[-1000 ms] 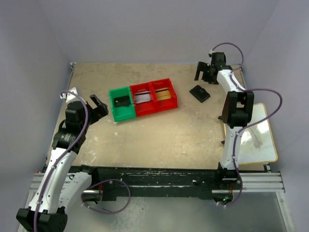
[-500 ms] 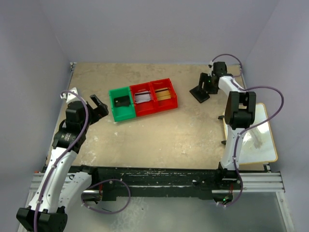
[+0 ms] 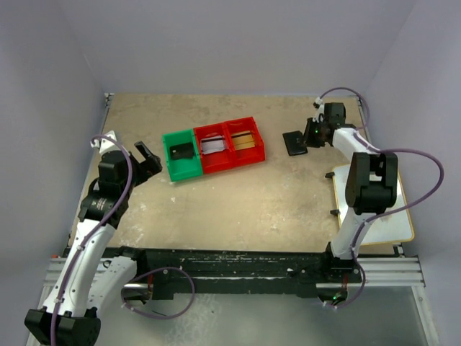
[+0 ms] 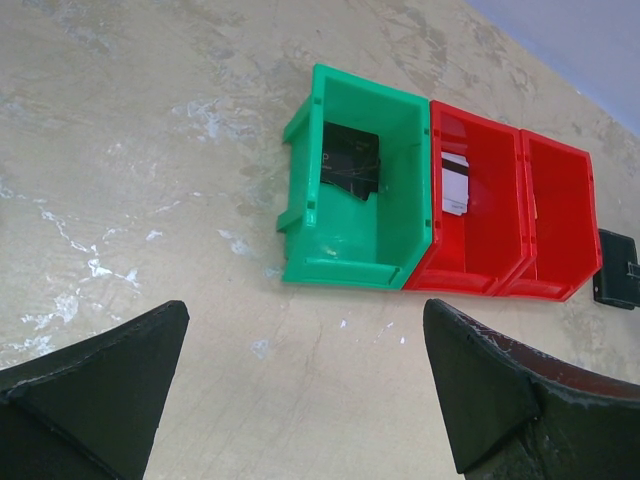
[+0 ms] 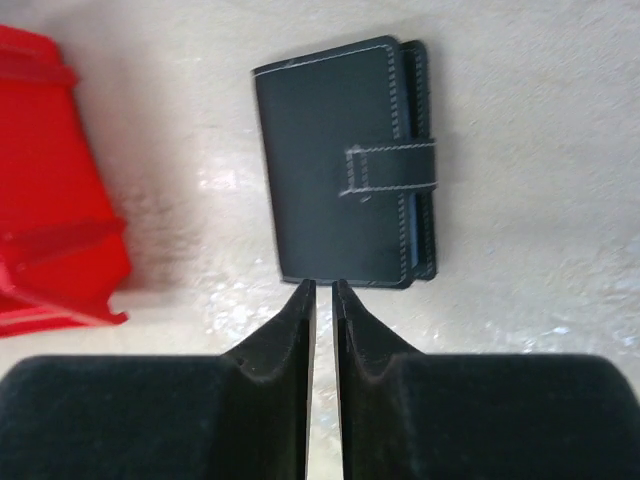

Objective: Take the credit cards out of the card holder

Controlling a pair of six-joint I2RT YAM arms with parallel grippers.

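The card holder (image 3: 294, 142) is a small black wallet, folded shut with its strap tab across one edge (image 5: 340, 160), lying flat on the table right of the bins. My right gripper (image 5: 324, 285) has its jaws drawn almost together, a thin slit between them with nothing in it, tips at the wallet's near edge (image 3: 310, 134). A black credit card (image 4: 350, 165) lies in the green bin (image 4: 340, 272), a silver one (image 4: 455, 185) in the middle red bin, a gold one (image 3: 245, 140) in the right red bin. My left gripper (image 4: 306, 310) hangs open over bare table left of the bins (image 3: 148, 160).
The green bin (image 3: 175, 171) and two red bins (image 3: 217, 165) stand in a row at mid-table. A white board with a tan rim (image 3: 392, 213) lies at the right edge beside the right arm. Walls close in the back and both sides.
My right gripper came down from the far side to the wallet's right and closed its jaws. The wallet turned a little squarer. The left arm stayed still.
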